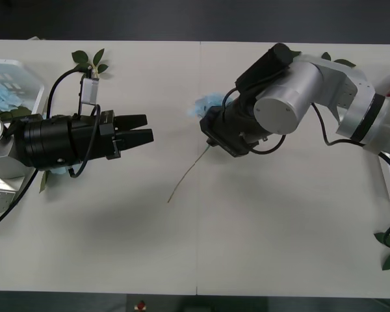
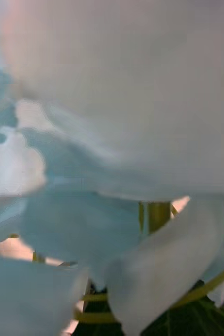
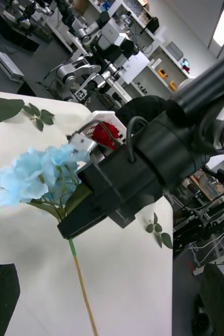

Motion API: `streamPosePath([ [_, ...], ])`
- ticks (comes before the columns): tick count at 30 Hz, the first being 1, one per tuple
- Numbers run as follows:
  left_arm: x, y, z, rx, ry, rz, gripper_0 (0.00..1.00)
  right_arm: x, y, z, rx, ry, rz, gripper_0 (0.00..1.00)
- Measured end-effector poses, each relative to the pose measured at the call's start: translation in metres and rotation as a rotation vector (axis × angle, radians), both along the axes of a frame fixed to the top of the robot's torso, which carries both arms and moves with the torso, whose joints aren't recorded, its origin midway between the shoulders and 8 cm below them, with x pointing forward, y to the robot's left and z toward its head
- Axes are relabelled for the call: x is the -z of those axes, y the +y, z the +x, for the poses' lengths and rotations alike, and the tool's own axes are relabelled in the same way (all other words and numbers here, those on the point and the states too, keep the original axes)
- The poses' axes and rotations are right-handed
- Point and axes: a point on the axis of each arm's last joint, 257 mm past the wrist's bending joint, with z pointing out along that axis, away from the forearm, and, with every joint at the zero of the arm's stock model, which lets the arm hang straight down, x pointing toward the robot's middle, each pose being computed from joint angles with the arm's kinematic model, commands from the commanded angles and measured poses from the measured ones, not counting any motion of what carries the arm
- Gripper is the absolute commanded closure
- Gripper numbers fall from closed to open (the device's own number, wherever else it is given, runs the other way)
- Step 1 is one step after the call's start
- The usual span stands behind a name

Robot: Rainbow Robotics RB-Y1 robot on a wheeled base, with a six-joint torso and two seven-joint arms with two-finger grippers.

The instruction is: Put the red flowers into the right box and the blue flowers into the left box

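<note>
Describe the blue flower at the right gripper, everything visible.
The blue flower is an artificial hydrangea: a fluffy head of pale sky-blue, fabric-like petals over dark green leaves, on a long thin stem that is green near the head and tan farther down. It is held up over mid-table, its head tucked under the right gripper, which holds it just below the head. The stem trails free toward the robot. The head does not rest on the table.

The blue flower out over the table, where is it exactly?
In the front view, the blue flower is near the table's middle, under the right claw, its stem trailing down and to the left.
</note>
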Motion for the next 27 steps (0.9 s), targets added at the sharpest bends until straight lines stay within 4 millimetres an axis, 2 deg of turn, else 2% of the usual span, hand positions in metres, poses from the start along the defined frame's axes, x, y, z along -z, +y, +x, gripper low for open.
streamPosePath([
  [5,0.0,0.0,0.0,0.001,-0.03,0.009,0.0,-0.028,0.011,0.003,-0.216,-0.165,0.018,1.0],
  [10,0.0,0.0,0.0,0.0,-0.03,0.009,0.0,-0.074,0.037,0.011,-0.234,-0.261,0.19,1.0],
  [14,0.0,0.0,0.0,0.0,-0.03,0.009,0.0,-0.119,0.064,0.012,-0.331,-0.395,0.294,1.0],
  [17,0.0,0.0,0.0,0.0,-0.029,0.009,0.0,-0.143,0.082,0.01,-0.379,-0.467,0.346,1.0],
  [21,0.0,0.0,0.0,0.0,-0.029,0.009,0.0,-0.159,0.098,0.004,-0.444,-0.532,0.38,1.0],
  [27,0.0,0.0,0.0,0.0,-0.029,0.009,0.0,-0.157,0.099,0.005,-0.578,-0.685,0.289,1.0],
])
